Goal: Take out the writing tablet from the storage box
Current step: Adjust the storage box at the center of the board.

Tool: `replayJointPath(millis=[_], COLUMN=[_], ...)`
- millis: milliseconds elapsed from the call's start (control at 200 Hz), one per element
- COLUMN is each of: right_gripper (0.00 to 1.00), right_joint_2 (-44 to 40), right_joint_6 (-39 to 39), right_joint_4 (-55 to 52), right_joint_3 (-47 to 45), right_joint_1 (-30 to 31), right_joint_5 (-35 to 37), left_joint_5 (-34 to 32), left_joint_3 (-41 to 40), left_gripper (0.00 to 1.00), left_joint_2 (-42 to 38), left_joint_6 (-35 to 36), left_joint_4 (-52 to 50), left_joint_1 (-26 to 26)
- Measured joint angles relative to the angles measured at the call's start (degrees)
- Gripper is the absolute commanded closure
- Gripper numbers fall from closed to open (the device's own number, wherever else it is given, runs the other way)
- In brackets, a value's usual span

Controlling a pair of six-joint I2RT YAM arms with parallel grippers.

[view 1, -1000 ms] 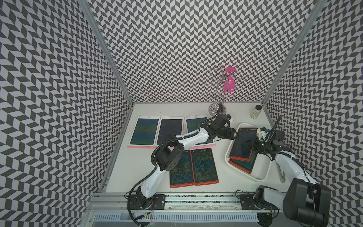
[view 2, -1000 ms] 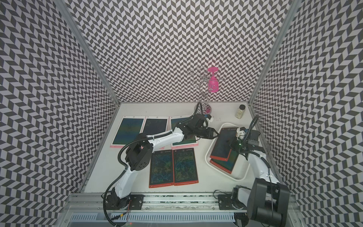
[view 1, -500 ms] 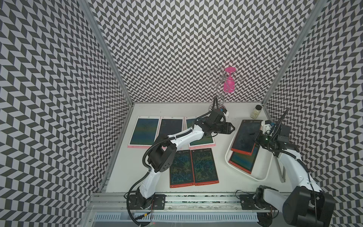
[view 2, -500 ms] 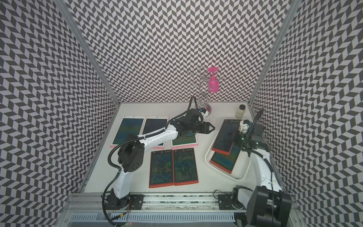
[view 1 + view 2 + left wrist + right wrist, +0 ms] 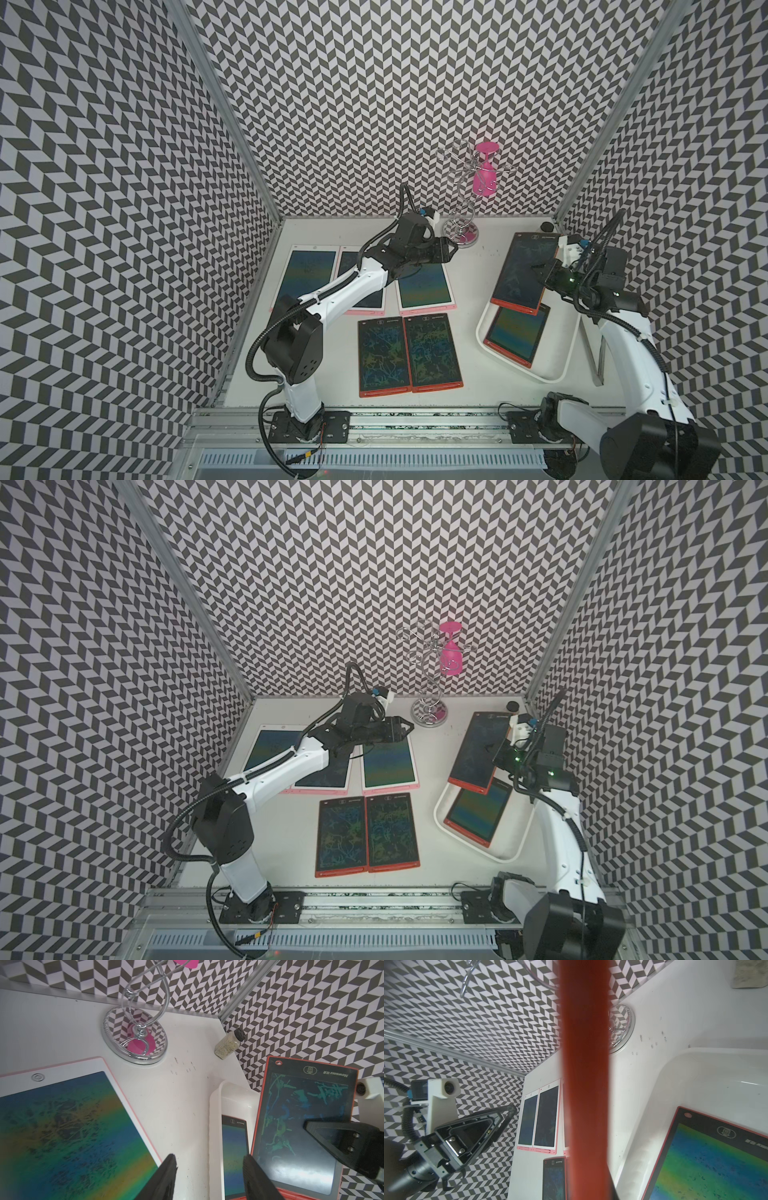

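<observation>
My right gripper (image 5: pixel 543 274) is shut on the long edge of a red-framed writing tablet (image 5: pixel 521 270) (image 5: pixel 478 750) and holds it tilted in the air over the far end of the white storage box (image 5: pixel 552 376) (image 5: pixel 505 856). In the right wrist view the tablet's red edge (image 5: pixel 585 1064) fills the middle and hides the jaws. A second red tablet (image 5: pixel 515 334) (image 5: pixel 716 1157) lies flat in the box. My left gripper (image 5: pixel 451 249) (image 5: pixel 209 1161) hovers open and empty over the table left of the box, its tips toward the held tablet (image 5: pixel 301 1126).
Three pink-framed tablets (image 5: pixel 424 286) lie in a row at the back left, two red ones (image 5: pixel 409 355) side by side in front. A wire rack (image 5: pixel 461 237) with a pink glass (image 5: pixel 484 174) stands at the back. A small spice bottle (image 5: pixel 228 1045) sits in the back right corner.
The right gripper has raised the tablet out of the box, up and toward the back. The left gripper has drawn back from the box, to the left and toward the rack.
</observation>
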Motion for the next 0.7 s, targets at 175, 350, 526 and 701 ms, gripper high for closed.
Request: replayJointPath(millis=[175, 350, 526, 701], right_gripper=[1.0, 1.0, 1.0, 1.0], right_joint_2=[0.2, 2.3, 5.7, 8.1], right_joint_6=[2.3, 6.3, 9.7, 13.5], right_joint_4=[0.6, 3.5, 7.1, 11.6], right_joint_3=[0.7, 0.9, 1.5, 1.4], right_joint_1=[9.4, 19.2, 28.1, 36.6], right_joint_5=[1.7, 3.2, 4.8, 8.2], left_joint_5=[0.0, 0.1, 2.9, 6.2], left_joint_3=[-8.7, -15.5, -20.1, -21.8], left_gripper=[0.46, 0.44, 0.43, 0.43], left_joint_2=[-9.0, -18.1, -25.2, -29.9], left_joint_6=[0.5, 0.8, 1.9, 4.2], left_joint_4=[-1.5, -4.7, -8.7, -14.8], left_joint_1=[5.5, 12.5, 19.8, 26.1])
